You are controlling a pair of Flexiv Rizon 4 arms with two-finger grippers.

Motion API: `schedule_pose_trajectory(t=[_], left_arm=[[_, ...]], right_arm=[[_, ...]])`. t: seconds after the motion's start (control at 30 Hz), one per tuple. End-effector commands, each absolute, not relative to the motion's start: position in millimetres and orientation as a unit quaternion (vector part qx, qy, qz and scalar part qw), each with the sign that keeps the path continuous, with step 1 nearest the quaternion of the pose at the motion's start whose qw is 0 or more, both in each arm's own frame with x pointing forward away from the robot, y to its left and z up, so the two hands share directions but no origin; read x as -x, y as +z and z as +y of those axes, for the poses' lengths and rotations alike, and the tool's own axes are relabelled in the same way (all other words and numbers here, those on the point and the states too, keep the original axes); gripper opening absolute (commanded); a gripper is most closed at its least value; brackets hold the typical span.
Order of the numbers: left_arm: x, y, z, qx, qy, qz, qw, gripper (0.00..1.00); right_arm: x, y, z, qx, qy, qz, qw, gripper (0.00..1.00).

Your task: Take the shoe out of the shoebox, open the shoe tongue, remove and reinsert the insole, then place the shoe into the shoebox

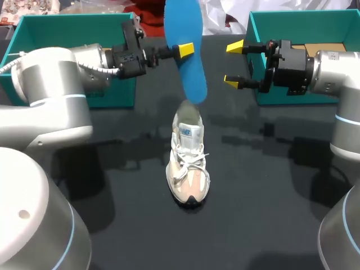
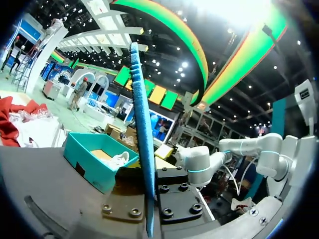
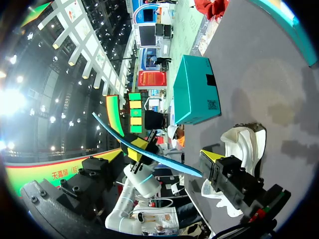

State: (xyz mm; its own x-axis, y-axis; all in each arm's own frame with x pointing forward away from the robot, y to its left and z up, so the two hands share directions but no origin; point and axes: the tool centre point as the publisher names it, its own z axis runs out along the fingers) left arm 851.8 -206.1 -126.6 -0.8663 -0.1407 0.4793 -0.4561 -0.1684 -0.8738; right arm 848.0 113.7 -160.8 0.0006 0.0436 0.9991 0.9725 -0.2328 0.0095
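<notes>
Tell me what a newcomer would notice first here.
The blue insole stands out, held aloft in the left gripper. Below it the white shoe stands on the black table, and the right gripper hangs open beside the insole.

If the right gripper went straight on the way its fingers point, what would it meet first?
Most likely the blue insole held by the left gripper. The open right gripper is aimed at it, though depth is uncertain.

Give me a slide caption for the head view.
Left gripper holds the blue insole upright above the shoe; right gripper hangs open beside it.
</notes>
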Motion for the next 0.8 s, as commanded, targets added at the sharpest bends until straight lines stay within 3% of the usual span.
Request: schedule_pose_trajectory(t=[0.03, 0.33, 0.8], left_arm=[[-858.0, -131.1, -197.7, -0.353, 0.678, -0.586, 0.269, 0.0], [-858.2, -140.0, -194.2, -0.408, 0.618, -0.544, 0.395, 0.0], [-858.8, -164.3, -194.9, -0.461, 0.561, -0.498, 0.473, 0.0]], right_arm=[[-847.6, -160.9, 114.8, 0.566, -0.544, -0.45, 0.425, 1.0], [-847.6, -160.9, 114.8, 0.566, -0.544, -0.45, 0.425, 1.0], [-847.6, -160.9, 114.8, 0.566, -0.544, -0.45, 0.425, 1.0]])
